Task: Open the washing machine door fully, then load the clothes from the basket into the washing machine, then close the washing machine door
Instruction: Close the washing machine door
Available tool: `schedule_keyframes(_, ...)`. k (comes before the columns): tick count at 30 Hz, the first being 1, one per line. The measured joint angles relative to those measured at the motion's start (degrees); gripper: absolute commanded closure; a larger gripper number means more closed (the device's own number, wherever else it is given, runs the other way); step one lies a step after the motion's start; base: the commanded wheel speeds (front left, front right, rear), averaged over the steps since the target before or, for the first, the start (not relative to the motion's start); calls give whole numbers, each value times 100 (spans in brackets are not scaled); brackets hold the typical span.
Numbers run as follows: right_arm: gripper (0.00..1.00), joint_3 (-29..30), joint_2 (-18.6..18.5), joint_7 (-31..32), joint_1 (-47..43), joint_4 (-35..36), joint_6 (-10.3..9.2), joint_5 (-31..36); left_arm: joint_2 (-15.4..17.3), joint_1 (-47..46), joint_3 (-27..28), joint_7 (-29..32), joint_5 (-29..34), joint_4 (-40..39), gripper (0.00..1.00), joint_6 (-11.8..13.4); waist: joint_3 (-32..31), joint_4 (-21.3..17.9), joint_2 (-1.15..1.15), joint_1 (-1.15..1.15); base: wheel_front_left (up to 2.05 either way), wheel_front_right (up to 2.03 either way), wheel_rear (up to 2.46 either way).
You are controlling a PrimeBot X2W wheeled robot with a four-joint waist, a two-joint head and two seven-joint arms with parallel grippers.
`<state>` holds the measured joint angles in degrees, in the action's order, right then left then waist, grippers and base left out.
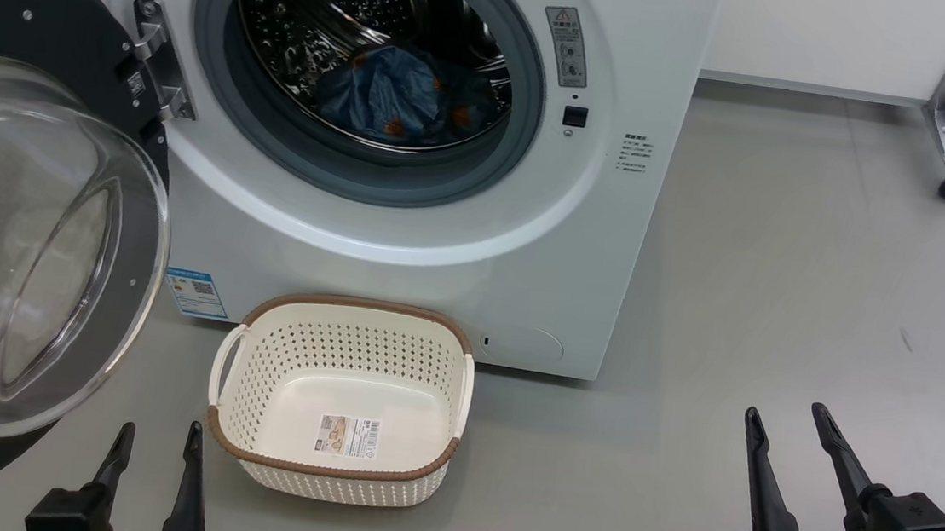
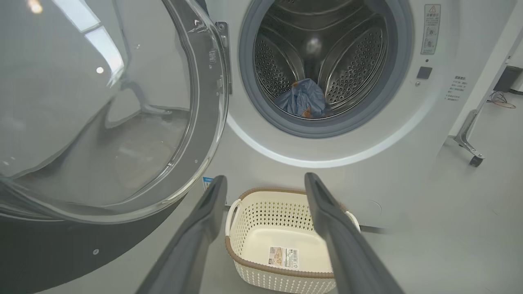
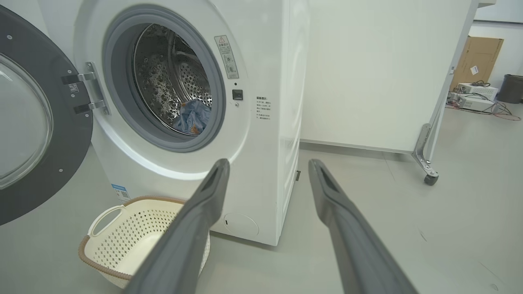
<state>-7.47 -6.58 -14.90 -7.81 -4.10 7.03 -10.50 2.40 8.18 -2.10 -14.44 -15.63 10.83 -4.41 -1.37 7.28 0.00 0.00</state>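
Clothes (image 1: 385,91) lie inside the washing machine (image 1: 437,279), washing machine door (image 1: 29,244) standing wide. Basket (image 1: 345,348) on the floor (image 1: 779,284) before it. Left gripper (image 1: 161,426) and right gripper (image 1: 786,409) spread wide, holding nothing.

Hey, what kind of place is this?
Likely a robotics lab staged as a laundry corner: a washing machine on a grey floor, a wheeled partition, a cardboard box and loose cables behind.

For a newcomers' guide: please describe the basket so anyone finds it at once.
Find the big white washing machine with its round door swung open. On the grey floor just before it stands the basket. Unlike everything nearby, it is small, cream, perforated and brown-rimmed.
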Motion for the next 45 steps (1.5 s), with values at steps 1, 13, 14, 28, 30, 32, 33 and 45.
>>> schedule_keyframes(1,0,-10,-4,0,2,1,0,1,0,-1,2,0,0,-4,0,1,1,60,0,0,0,0,0)
schedule_keyframes(13,0,-53,-36,0,12,2,0,4,1,-4,23,0,-3,-57,0,83,5,878,0,0,0,0,0)
schedule_keyframes(14,0,-64,-42,0,15,2,0,4,1,-4,26,0,-2,-59,0,85,5,951,0,0,0,0,0)
schedule_keyframes(28,0,-298,-64,0,52,-12,0,51,33,-10,416,-1,47,-361,0,201,41,1971,0,0,0,0,0)
schedule_keyframes(30,0,-441,-68,0,135,-46,0,66,33,-10,515,0,46,-447,0,260,70,2080,0,0,0,0,0)
schedule_keyframes(32,0,-609,-91,0,293,-108,0,85,32,-9,622,-1,29,-576,0,305,150,2189,0,0,0,0,0)
schedule_keyframes(33,0,-609,-91,0,293,-108,0,85,32,-9,622,-1,29,-576,0,305,150,2189,0,0,0,0,0)
schedule_keyframes(45,0,-1050,-227,0,778,-348,0,78,20,16,953,-1,-65,-886,0,447,369,2365,0,0,0,0,0)
